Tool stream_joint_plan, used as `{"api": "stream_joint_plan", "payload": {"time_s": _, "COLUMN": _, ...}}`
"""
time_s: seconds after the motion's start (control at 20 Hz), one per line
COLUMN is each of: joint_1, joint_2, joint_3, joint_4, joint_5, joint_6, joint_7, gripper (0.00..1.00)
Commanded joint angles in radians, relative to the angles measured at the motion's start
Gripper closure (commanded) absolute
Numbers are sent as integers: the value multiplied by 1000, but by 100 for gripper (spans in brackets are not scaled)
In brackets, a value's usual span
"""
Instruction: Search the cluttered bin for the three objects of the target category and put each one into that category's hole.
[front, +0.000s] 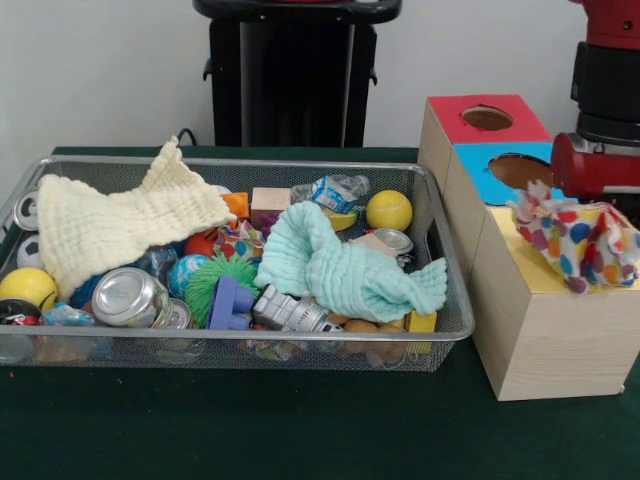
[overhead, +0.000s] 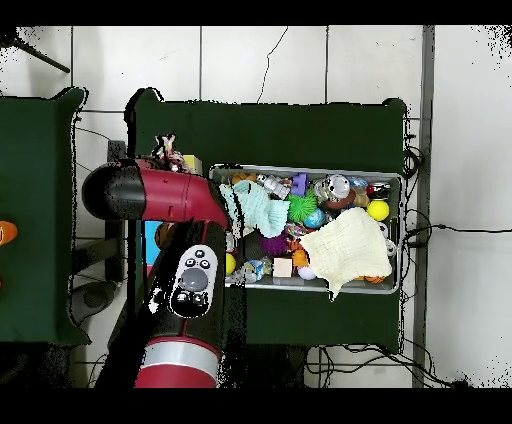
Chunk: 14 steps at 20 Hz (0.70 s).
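The wire mesh bin (front: 455, 325) holds mixed clutter; it also shows in the overhead view (overhead: 398, 232). One polka-dot cloth (front: 578, 240) hangs bunched from the gripper over the yellow-faced cube (front: 545, 335) and hides its hole. It also shows in the overhead view (overhead: 166, 150). The red arm (front: 592, 165) ends right behind that cloth, and the gripper itself is hidden by cloth and arm. A second piece of dotted cloth (front: 238, 240) peeks out in the bin between the cream and mint cloths.
A cream waffle cloth (front: 120, 225) and a mint-green cloth (front: 345, 265) cover much of the bin. Cans, balls, a purple block and a spiky green ball lie around them. The blue-faced cube (front: 482, 172) and red-faced cube (front: 450, 112) stand behind the yellow one.
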Motion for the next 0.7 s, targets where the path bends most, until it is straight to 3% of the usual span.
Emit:
{"api": "stream_joint_plan", "payload": {"time_s": 0.05, "joint_1": 6, "joint_2": 41, "joint_3": 55, "joint_4": 101, "joint_5": 46, "joint_6": 37, "joint_7": 287, "gripper": 100}}
{"api": "stream_joint_plan", "payload": {"time_s": 0.7, "joint_1": -7, "joint_2": -51, "joint_3": -7, "joint_4": 181, "joint_5": 17, "joint_6": 158, "joint_7": 238, "gripper": 100}}
